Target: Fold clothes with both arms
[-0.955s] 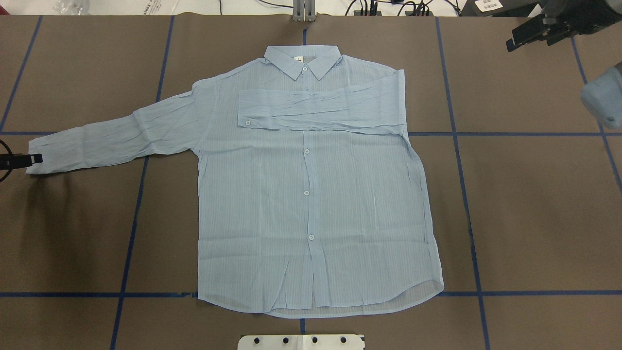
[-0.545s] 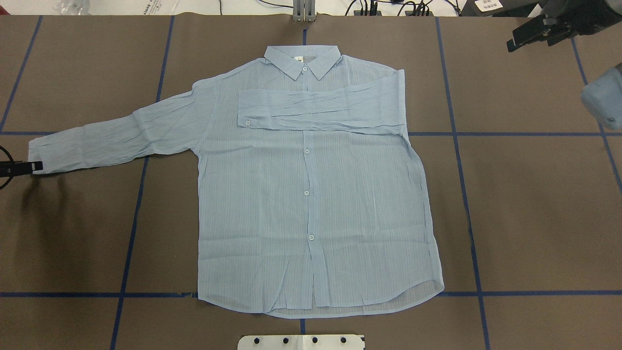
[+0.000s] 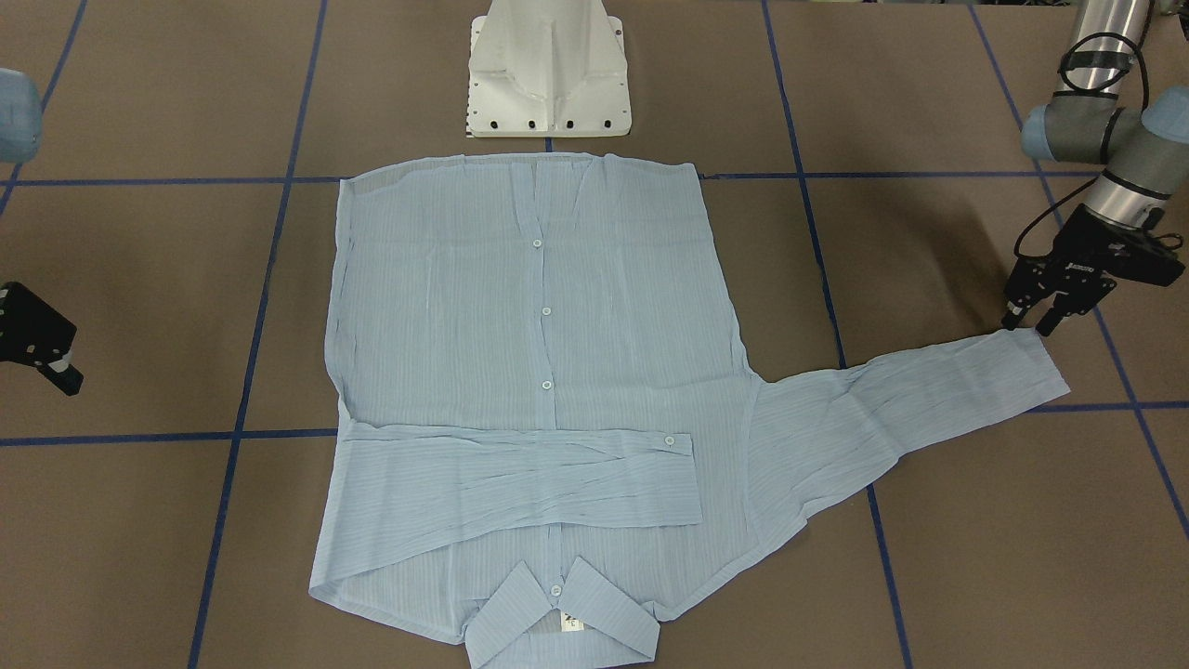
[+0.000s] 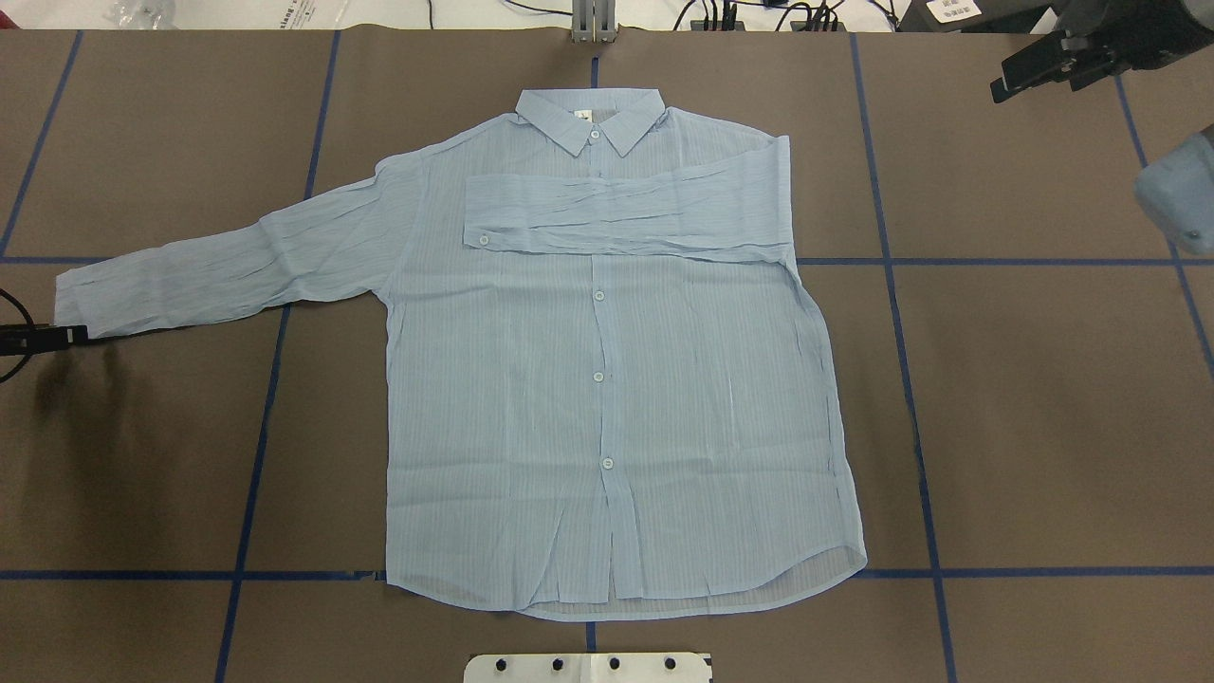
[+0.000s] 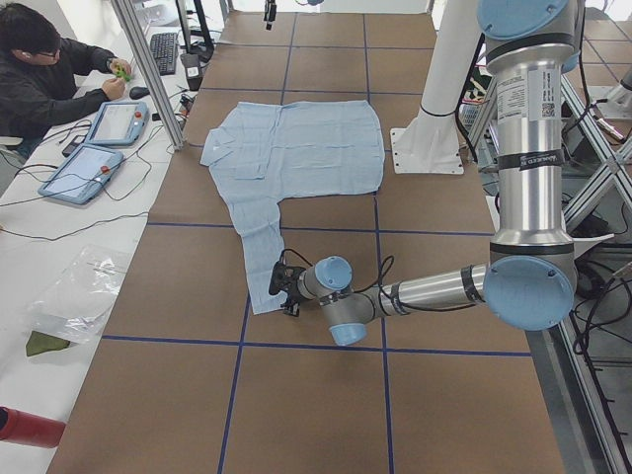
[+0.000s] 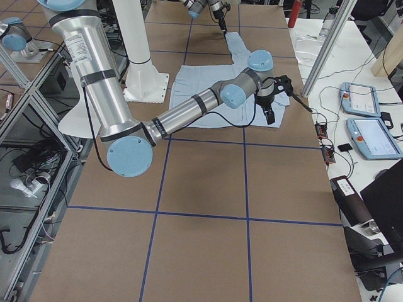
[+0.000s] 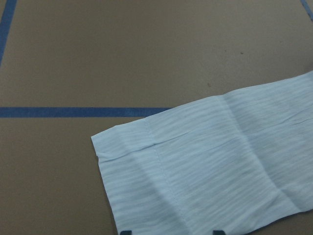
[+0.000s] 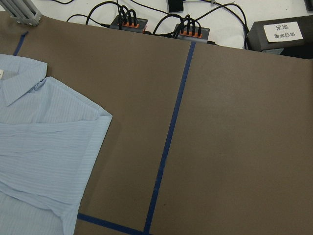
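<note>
Shirt (image 4: 607,398) flat mid-table (image 4: 1043,427), thin, limp, likely slippy, so left gripper (image 3: 1026,325), jaws apart at the outstretched sleeve's cuff (image 3: 1036,367), should pinch the stiffer doubled cuff hem; right gripper (image 3: 60,372) off to the side, its jaws wide open.

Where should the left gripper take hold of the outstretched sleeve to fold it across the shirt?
Grip the cuff at the free end of the sleeve, coming from the outer side, where the open left gripper is. The sleeve lies flat, stretched away from the shirt, leaving that edge exposed.
</note>
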